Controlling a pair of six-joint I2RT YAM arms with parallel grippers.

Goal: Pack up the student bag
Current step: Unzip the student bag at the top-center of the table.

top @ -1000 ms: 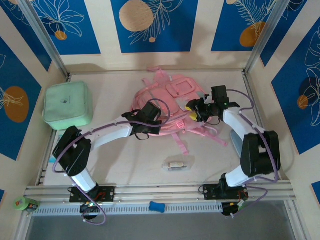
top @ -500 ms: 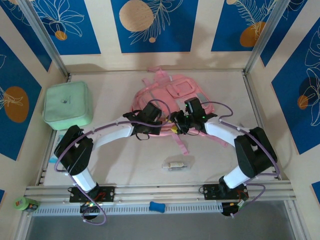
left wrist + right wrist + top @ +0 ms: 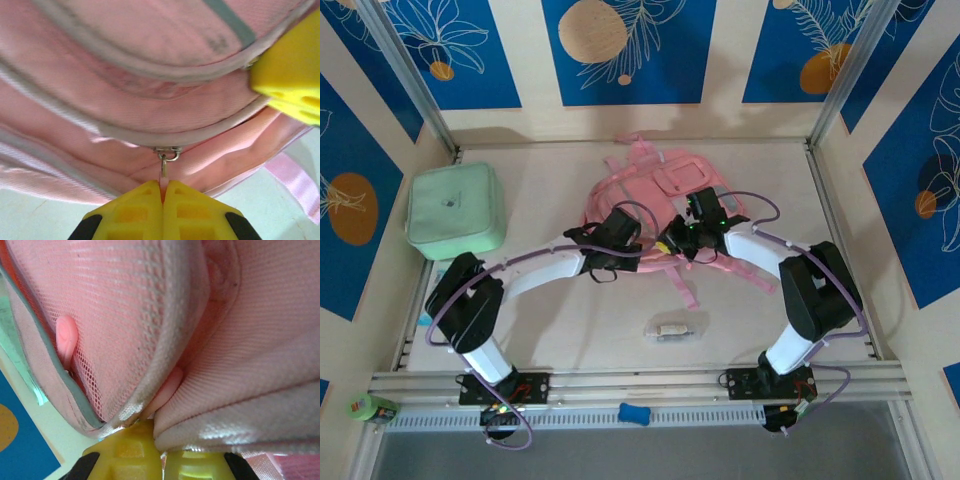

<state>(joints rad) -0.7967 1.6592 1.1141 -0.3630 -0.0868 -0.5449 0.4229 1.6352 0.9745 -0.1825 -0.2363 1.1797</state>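
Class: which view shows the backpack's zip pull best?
Left wrist: the zip pull hangs sharp and central, pinched by the left gripper. Top view: too small to tell. Right wrist: close-up backpack fabric.

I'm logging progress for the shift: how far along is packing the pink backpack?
Early. Done: nothing looks packed; the mint green square zip case and a small wrapped item lie on the table outside the soft pink fabric backpack. In hand: the left gripper is shut on its zipper pull; the right gripper pinches its fabric edge. Left: probably unzipping and loading.
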